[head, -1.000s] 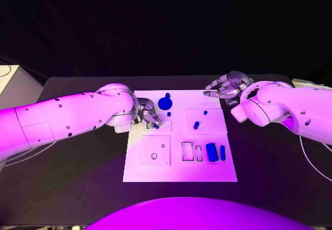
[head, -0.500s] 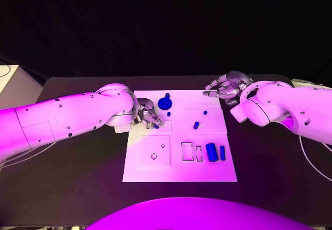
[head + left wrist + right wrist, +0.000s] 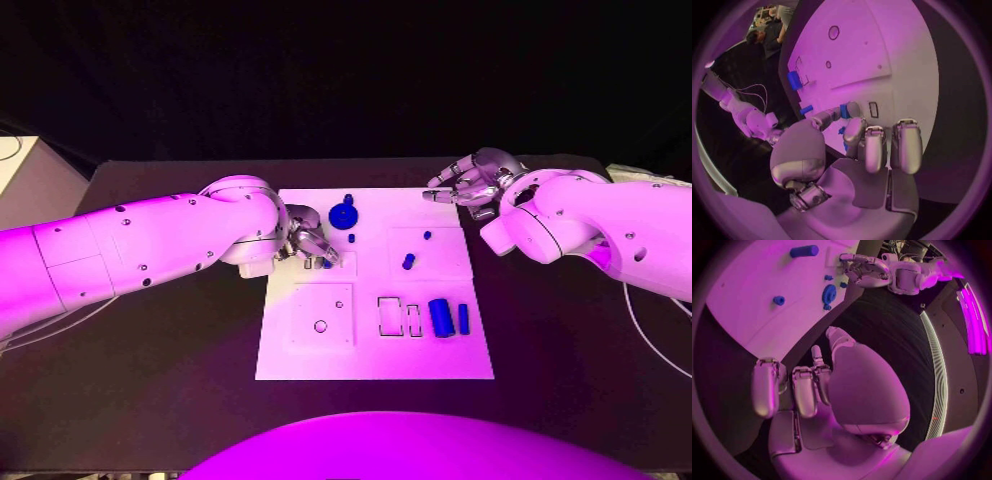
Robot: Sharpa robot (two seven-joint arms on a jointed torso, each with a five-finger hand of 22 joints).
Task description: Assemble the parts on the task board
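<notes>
The white task board (image 3: 375, 345) lies in the middle of the black table. My left hand (image 3: 306, 245) is at the board's left edge and pinches a small blue part (image 3: 844, 111) between thumb and a finger, low over the board (image 3: 861, 55). My right hand (image 3: 469, 184) hovers past the board's far right corner, fingers curled in on nothing (image 3: 792, 390). On the board are a round blue part (image 3: 343, 214), small blue pegs (image 3: 408, 262) and a thick blue block (image 3: 440, 317) beside a thin blue bar (image 3: 463, 318).
Empty rectangular slots (image 3: 389, 316) and a square plate with a hole (image 3: 320, 325) sit on the board's near half. A pale box (image 3: 22, 175) stands at the table's far left. Black table surface (image 3: 173, 360) surrounds the board.
</notes>
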